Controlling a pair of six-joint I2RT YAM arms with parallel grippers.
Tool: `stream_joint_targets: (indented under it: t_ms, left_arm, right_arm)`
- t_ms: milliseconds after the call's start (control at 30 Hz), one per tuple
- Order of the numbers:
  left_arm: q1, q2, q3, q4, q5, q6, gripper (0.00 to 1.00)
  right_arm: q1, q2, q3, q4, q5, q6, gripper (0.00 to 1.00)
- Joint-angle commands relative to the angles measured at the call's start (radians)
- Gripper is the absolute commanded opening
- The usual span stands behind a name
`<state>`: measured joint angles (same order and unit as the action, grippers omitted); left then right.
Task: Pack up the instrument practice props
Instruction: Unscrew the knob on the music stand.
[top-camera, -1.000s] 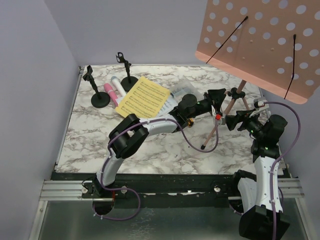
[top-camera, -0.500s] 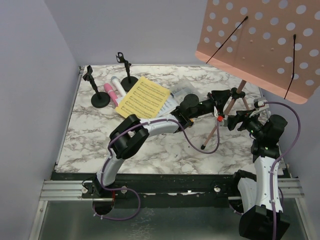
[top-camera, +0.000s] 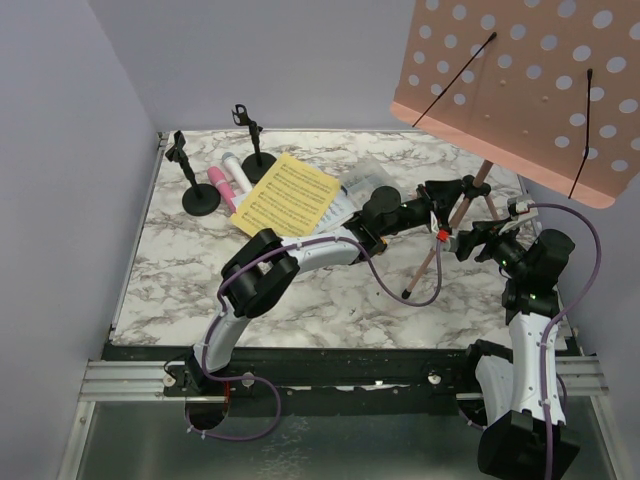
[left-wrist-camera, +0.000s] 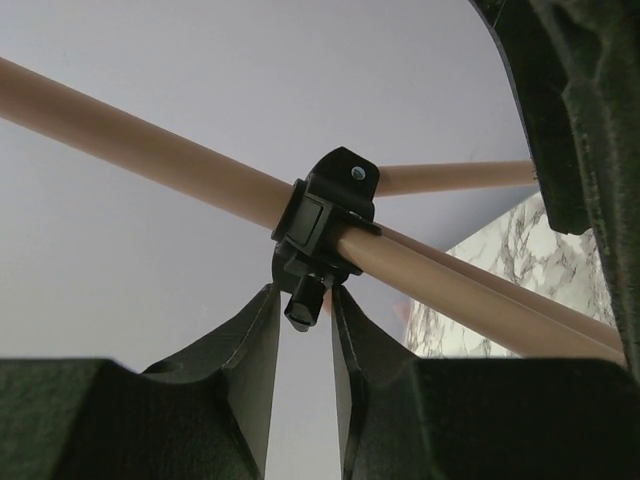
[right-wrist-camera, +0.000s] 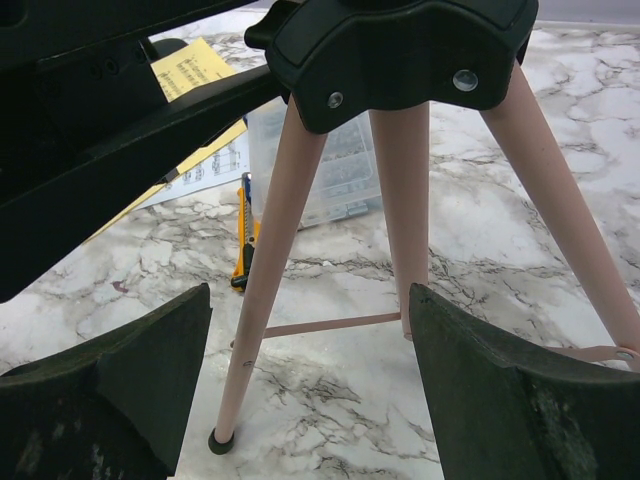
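Note:
The pink perforated music rack (top-camera: 520, 90) stands on its tripod at the right. My left gripper (top-camera: 441, 203) reaches to its pole. In the left wrist view the jaws (left-wrist-camera: 303, 300) are pinched on the small knob (left-wrist-camera: 305, 308) under the black clamp (left-wrist-camera: 322, 225). My right gripper (top-camera: 470, 238) is open and well above the table beside the tripod. A pink leg (right-wrist-camera: 265, 270) shows between its wide fingers (right-wrist-camera: 310, 300), below the black hub (right-wrist-camera: 400, 50). The pink microphone (top-camera: 220, 188), white microphone (top-camera: 236, 172), two black mic holders (top-camera: 200, 198) (top-camera: 258, 165) and yellow sheet music (top-camera: 288, 195) lie at the back left.
A clear compartment box (top-camera: 365, 180) sits behind my left forearm, on white pages (top-camera: 340, 207). A yellow-and-black utility knife (right-wrist-camera: 243, 240) lies near the tripod's front leg. Walls close in on the left, the back and the right of the marble table (top-camera: 180, 280).
My left gripper moved slightly right at the rack's pole and narrowed onto the clamp knob. The right arm has barely moved.

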<state>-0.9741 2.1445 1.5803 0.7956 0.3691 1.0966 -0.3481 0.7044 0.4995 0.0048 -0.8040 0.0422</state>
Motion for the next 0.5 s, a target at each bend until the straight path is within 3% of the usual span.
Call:
stream_joint_targets:
  t_ms: [0,233,467]
  left_arm:
    - [-0.006,0.025,0.041,-0.025,-0.01,-0.012,0.25]
    - [-0.006,0.008,0.034,-0.025,-0.023,-0.055,0.07]
    - [0.011,-0.067,0.03,-0.121,-0.002,-0.275,0.05]
  right_arm:
    - [-0.005,-0.009,0.018,-0.001,0.011,0.0,0.84]
    - [-0.005,-0.009,0.017,-0.002,0.011,-0.001,0.84]
    - [-0.005,-0.009,0.017,-0.002,0.012,-0.001,0.84]
